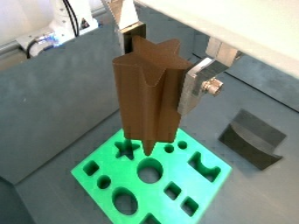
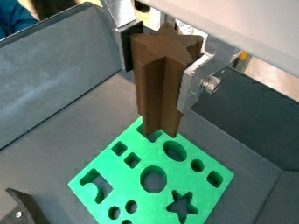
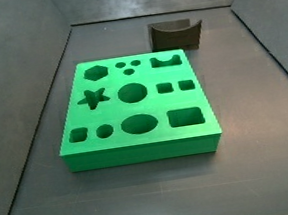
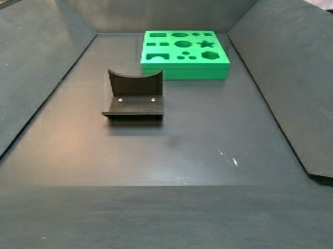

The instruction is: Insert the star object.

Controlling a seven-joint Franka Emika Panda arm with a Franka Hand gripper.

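My gripper (image 1: 158,66) is shut on the star object (image 1: 146,96), a tall brown ridged prism held upright between the silver fingers (image 1: 194,86); both wrist views show it (image 2: 162,83). It hangs above the green block (image 1: 128,179), apart from it. The block's star-shaped hole (image 1: 124,150) lies beside the prism's lower end in a wrist view and further off in a wrist view (image 2: 179,205). Both side views show the block (image 3: 133,109) with its star hole (image 3: 93,98) (image 4: 204,42) empty. The gripper and the prism are out of both side views.
A dark grey-brown U-shaped block (image 3: 174,36) stands on the grey floor beyond the green block, also in a side view (image 4: 132,97) and a wrist view (image 1: 254,137). Sloping grey walls (image 3: 24,96) enclose the floor. The block has several other shaped holes.
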